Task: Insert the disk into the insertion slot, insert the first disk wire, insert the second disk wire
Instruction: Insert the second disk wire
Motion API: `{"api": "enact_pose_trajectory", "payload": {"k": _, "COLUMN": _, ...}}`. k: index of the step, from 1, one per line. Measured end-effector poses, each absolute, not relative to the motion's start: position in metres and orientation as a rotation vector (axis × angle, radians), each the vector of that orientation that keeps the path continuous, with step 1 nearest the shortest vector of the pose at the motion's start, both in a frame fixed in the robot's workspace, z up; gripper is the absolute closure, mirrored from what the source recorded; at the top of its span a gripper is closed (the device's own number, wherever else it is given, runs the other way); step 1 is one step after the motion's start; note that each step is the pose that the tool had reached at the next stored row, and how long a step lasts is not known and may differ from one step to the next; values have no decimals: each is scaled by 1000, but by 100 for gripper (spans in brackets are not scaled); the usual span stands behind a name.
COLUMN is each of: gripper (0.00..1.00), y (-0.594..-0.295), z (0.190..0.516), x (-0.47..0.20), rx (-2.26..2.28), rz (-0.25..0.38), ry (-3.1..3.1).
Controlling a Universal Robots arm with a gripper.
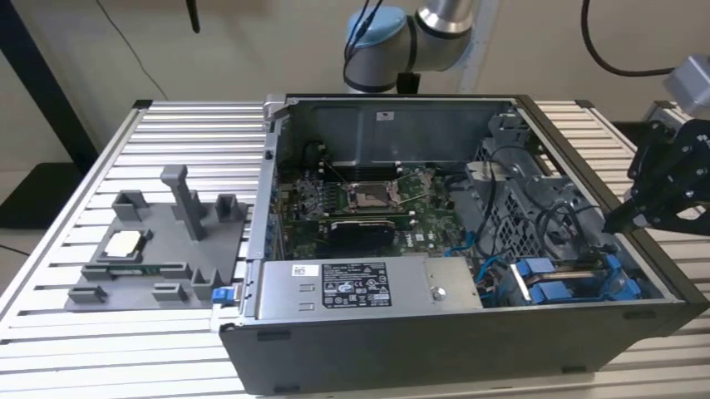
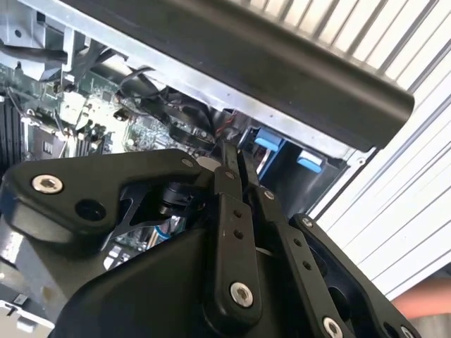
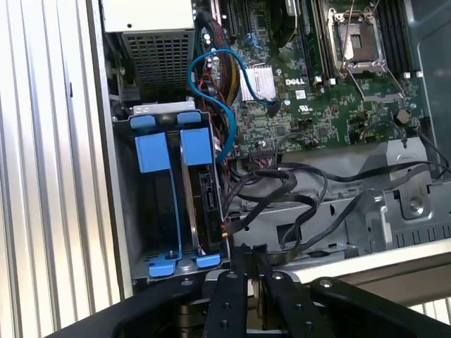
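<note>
The disk [image 3: 206,201] stands edge-up in the insertion slot [image 3: 134,232], held between bright blue carrier pieces [image 3: 151,151]; its connector edge faces the motherboard. In the exterior view the slot [image 1: 560,283] is at the case's near right corner. Black wires [image 3: 289,186] lie loose beside the disk, and I cannot tell whether any is plugged in. My gripper [image 3: 246,255] hovers over the case wall next to the slot, fingers nearly closed, most likely with a thin black cable between them. The gripper [image 1: 613,223] hangs at the exterior view's right. In the second wrist view the fingertips [image 2: 232,156] point at the bay.
The open PC case [image 1: 444,366] lies on a slatted aluminium table [image 1: 66,349]. Inside are the motherboard [image 1: 367,208], a power supply [image 1: 355,287] and a blue cable loop [image 3: 211,84]. A grey parts fixture [image 1: 155,249] sits at the exterior view's left.
</note>
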State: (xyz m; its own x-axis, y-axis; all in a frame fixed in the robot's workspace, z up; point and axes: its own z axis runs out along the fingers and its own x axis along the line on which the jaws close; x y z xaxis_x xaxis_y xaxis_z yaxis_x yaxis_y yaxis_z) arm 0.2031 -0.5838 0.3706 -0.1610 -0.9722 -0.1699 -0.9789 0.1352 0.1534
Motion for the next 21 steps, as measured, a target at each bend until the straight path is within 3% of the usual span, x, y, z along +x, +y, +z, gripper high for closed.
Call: {"api": "enact_pose_trajectory", "payload": {"k": 21, "gripper": 84, "y": -582, "z": 377, "x": 140, "rx": -2022, "rz": 356, "ry": 2340}}
